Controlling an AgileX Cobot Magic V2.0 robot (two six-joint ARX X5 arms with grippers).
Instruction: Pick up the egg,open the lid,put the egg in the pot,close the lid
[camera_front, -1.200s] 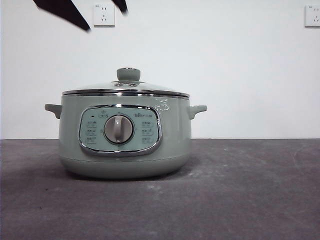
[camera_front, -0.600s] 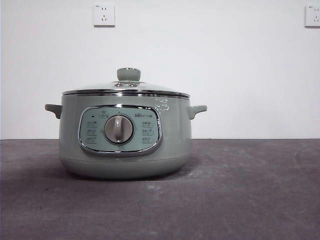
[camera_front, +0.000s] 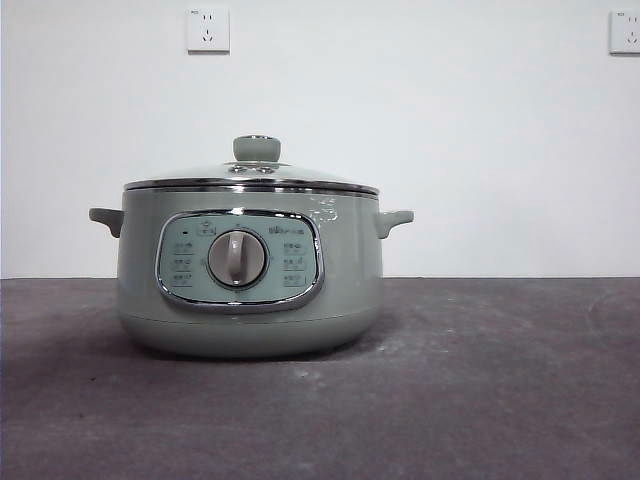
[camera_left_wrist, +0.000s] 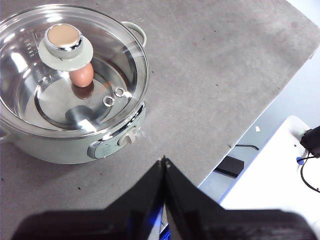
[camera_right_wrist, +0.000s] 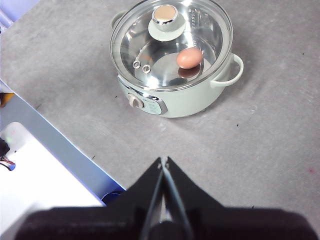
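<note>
Both grippers are hanging high above the table with their jaws pressed together and holding nothing: the left gripper (camera_left_wrist: 164, 161) is showing at the lower middle of its wrist picture, the right gripper (camera_right_wrist: 163, 160) at the lower middle of its own. Neither is appearing in the front view, so both arms are waiting well clear of the pot (camera_front: 250, 270), which is sitting left of centre there on the grey table (camera_front: 480, 400).

The egg (camera_right_wrist: 189, 58) is lying inside the pot on its shiny floor, visible through the glass; in the left wrist view the egg (camera_left_wrist: 81, 75) is sitting partly under the knob. The lid (camera_front: 250, 176) is resting level on the rim, chrome edge seated all round, closing the egg in.

Judging from this, every step is looking finished, and the arms are likely parking clear
</note>
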